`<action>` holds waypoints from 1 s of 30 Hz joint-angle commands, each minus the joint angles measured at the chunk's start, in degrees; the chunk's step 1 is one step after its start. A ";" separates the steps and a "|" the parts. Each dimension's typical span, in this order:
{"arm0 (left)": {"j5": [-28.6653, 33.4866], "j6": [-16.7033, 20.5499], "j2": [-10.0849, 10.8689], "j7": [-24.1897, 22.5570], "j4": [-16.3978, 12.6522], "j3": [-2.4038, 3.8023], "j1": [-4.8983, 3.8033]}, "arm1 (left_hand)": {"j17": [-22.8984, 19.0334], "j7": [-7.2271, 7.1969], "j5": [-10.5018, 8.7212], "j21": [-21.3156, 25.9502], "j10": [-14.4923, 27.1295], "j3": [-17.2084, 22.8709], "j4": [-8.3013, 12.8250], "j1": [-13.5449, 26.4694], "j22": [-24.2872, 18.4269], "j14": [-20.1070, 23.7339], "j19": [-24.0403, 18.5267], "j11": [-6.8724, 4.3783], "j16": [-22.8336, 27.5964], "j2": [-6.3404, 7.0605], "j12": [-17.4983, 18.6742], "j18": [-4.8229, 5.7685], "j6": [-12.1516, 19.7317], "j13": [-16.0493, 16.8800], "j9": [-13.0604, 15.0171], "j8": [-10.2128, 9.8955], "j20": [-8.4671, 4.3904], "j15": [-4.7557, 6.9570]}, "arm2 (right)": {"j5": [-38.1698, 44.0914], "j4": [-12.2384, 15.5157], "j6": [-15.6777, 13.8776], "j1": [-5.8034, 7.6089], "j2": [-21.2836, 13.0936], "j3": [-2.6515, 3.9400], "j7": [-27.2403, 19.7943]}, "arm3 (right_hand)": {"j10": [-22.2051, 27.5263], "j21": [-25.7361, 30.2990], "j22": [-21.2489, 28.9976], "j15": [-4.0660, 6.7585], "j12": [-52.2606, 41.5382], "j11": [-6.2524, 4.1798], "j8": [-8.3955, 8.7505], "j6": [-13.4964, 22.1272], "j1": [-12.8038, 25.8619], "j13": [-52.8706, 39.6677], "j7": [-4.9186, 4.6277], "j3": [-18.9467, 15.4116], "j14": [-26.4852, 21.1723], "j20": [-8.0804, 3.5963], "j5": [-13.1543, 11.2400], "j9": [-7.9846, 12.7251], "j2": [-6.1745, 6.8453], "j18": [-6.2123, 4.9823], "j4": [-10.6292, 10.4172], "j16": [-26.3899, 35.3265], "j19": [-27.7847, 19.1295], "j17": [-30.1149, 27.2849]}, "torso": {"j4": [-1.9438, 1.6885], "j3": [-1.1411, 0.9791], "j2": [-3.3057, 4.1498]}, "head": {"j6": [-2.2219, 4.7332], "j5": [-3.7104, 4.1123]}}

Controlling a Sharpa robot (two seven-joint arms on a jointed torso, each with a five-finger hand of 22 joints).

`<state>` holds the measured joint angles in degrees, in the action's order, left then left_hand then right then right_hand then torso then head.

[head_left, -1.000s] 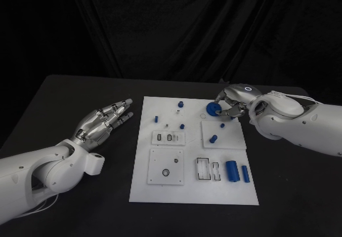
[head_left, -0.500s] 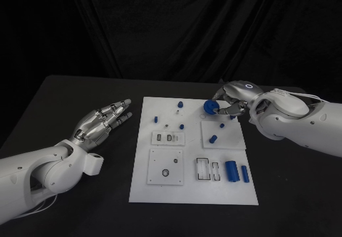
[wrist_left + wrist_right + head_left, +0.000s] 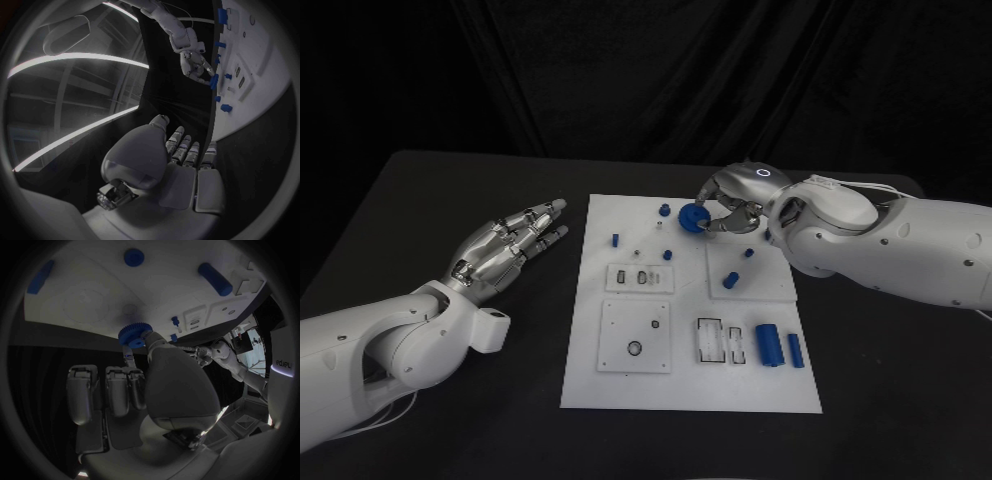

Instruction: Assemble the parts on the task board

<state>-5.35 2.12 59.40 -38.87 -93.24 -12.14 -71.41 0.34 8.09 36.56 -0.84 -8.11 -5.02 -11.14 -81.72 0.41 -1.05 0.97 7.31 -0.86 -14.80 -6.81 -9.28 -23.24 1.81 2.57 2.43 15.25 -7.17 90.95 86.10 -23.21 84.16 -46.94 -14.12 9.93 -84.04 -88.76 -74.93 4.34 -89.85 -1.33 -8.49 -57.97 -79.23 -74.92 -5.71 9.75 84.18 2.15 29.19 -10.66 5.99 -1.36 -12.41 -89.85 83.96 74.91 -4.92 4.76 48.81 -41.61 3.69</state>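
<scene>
At the near end of the white rectangular task board (image 3: 689, 390), two blue cylinders (image 3: 770, 345) lie side by side by its right edge, with bare black worktop (image 3: 877, 400) open on both sides. Further up, the left robot hand (image 3: 514, 245) hovers above the worktop just beside the board's left edge, fingers spread, holding nothing. At the far end, the right robot hand (image 3: 733, 205) pinches a small blue toothed gear (image 3: 692, 220) in its fingertips, above the board's far right part beside a short blue peg (image 3: 666, 211).

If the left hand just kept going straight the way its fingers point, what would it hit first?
Probably the task board: the open left hand hovers beside it, fingertips aimed toward its far left corner. It might instead slip just past that corner over bare table; depth is unclear.
</scene>
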 commanded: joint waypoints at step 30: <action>-0.15 -1.55 -0.88 -8.79 0.52 0.03 0.03 | 0.09 0.39 0.37 0.13 0.11 0.64 0.10 -0.03 0.09 0.02 -0.08 0.54 0.02 -0.17 0.01 -1.19 0.08 0.00 0.04 0.11 0.52 -0.72 | 0.40 -4.15 1.98 -0.53 7.89 0.17 -0.45 | -5.96 0.73 -13.93 -1.03 -0.15 1.23 1.14 2.13 0.65 -15.08 1.13 1.33 5.82 0.98 -3.75 -7.34 0.04 0.69 0.74 -0.15 4.38 15.09 | -0.08 -0.03 0.05 | -0.59 0.15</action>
<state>-5.34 1.64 58.62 -38.87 -92.75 -12.14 -71.41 0.36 8.09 36.56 -0.84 -7.91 -4.69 -11.13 -81.72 0.45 -1.05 0.76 7.52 -0.86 -14.80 -6.81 -9.28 -23.24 1.81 2.57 2.43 15.46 -7.59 90.99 81.91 -22.22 83.87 -39.08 -13.92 9.25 -84.02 -88.28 -74.92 3.73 -89.85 -0.51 -8.52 -56.68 -78.47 -74.91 -4.51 10.75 83.99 2.69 25.93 -10.72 6.24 -1.36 -11.50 -89.86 84.07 74.91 -4.99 4.76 48.88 -42.17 3.89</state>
